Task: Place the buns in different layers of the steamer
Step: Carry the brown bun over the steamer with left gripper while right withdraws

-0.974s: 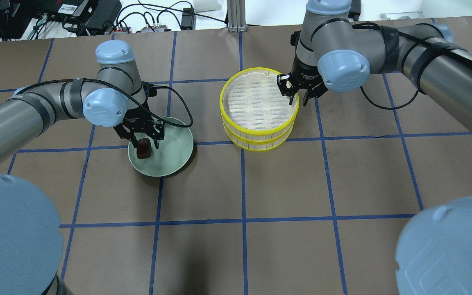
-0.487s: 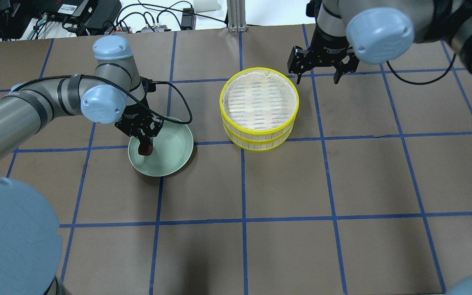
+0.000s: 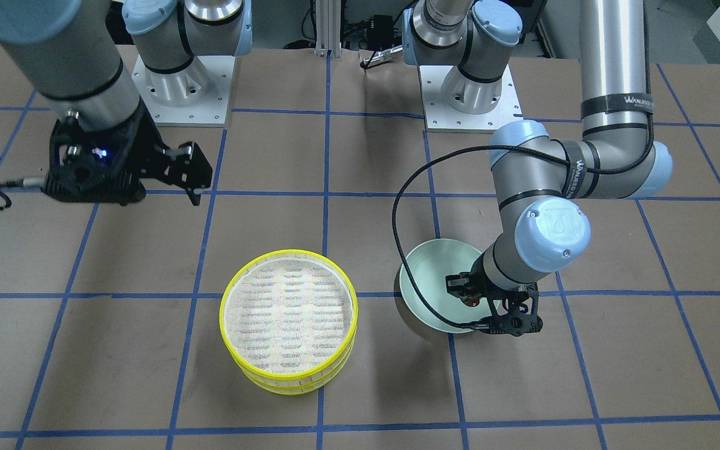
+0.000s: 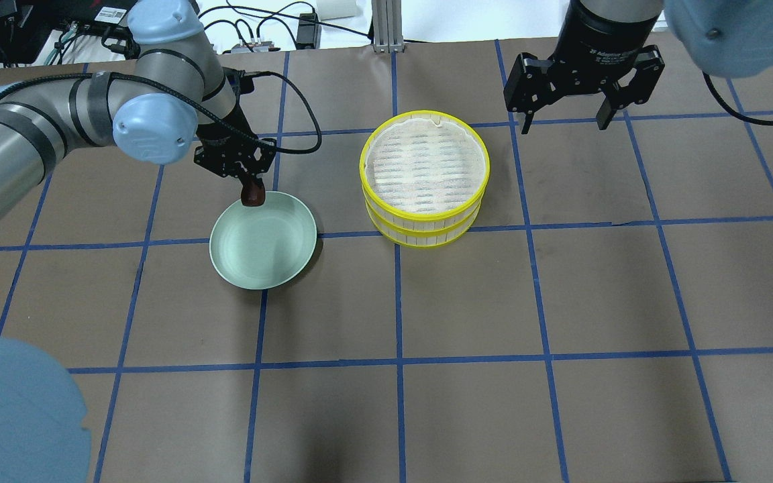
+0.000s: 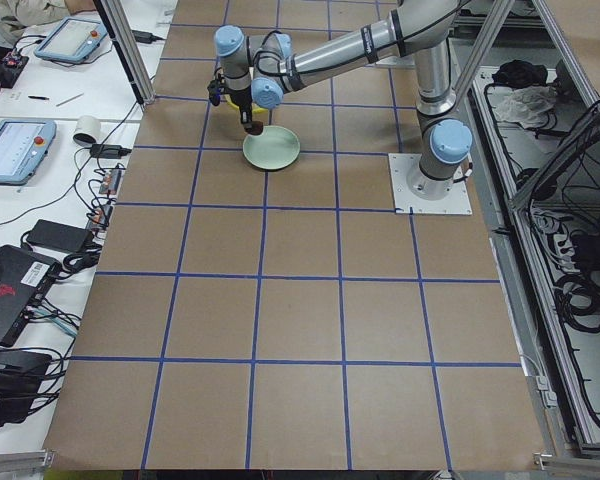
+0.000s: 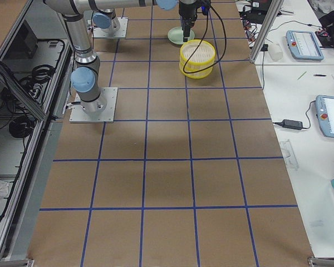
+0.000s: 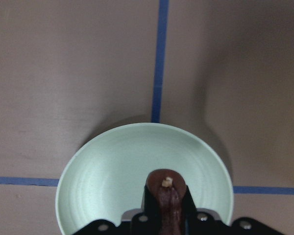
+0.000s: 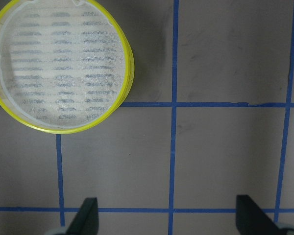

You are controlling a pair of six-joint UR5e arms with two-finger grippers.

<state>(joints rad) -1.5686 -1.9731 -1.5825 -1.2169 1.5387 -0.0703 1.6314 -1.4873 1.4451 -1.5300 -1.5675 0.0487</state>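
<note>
The steamer [image 4: 424,225] is two stacked yellow-rimmed trays; its top floor is bare, as the right wrist view [image 8: 59,130] shows. My left gripper [image 4: 251,186] is shut on the dark reddish-brown bun [image 4: 252,196] and holds it above the light green plate [image 4: 262,258]. The left wrist view shows the bun [image 7: 165,188] pinched between the fingers over the plate [image 7: 108,171]. My right gripper [image 4: 565,119] is open and empty, raised beyond and to the right of the steamer. The cream bun shows in no view.
Brown table with a grid of blue tape lines. Cables and electronics [image 4: 158,27] lie beyond the far edge. The arm bases [image 3: 179,87] stand at the robot's side of the table. The left arm's black cable [image 4: 292,127] loops over the table near the plate.
My left gripper shut on the brown bun and lifted it from the plate's left side. My right gripper left the steamer's rim, rose, moved far-right and now stands open.
</note>
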